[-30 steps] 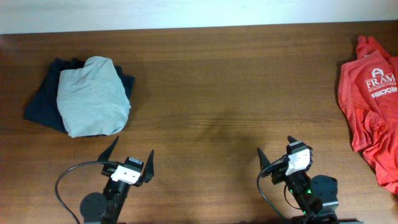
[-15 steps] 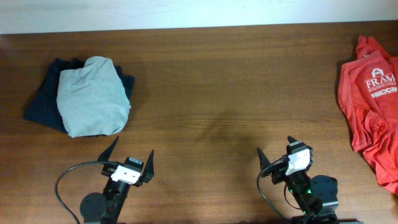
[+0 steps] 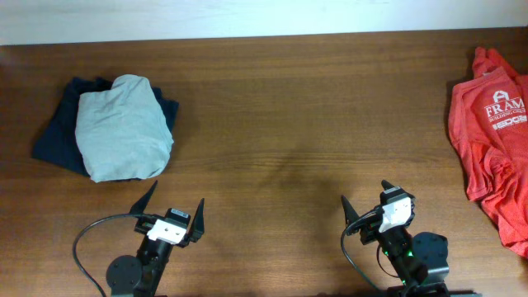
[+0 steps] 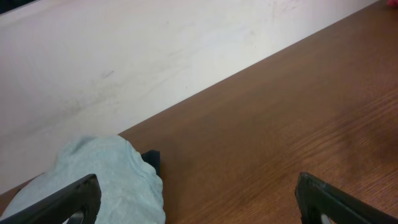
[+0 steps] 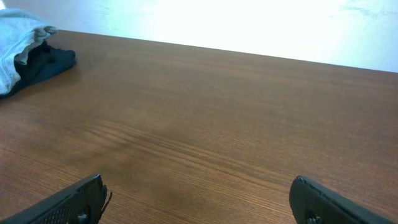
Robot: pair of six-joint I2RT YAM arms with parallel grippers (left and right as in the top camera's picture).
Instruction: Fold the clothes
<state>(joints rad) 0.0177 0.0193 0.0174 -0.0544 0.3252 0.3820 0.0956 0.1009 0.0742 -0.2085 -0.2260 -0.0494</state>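
A dark brown wood-grain surface [image 3: 280, 124] spans the full width of the overhead view, its grain running lengthwise, with a soft sheen near the middle. Along its far edge stands a pale off-white wall [image 4: 124, 56], faintly scuffed and streaked, meeting the wood in a straight line in both wrist views.

Furniture: table [image 3: 280, 124], brown wood-grain top, grain running side to side | Backdrop: wall [image 3: 247, 16], plain off-white, faint scuffs, meeting the table's far edge | Light: even, soft sheen on wood
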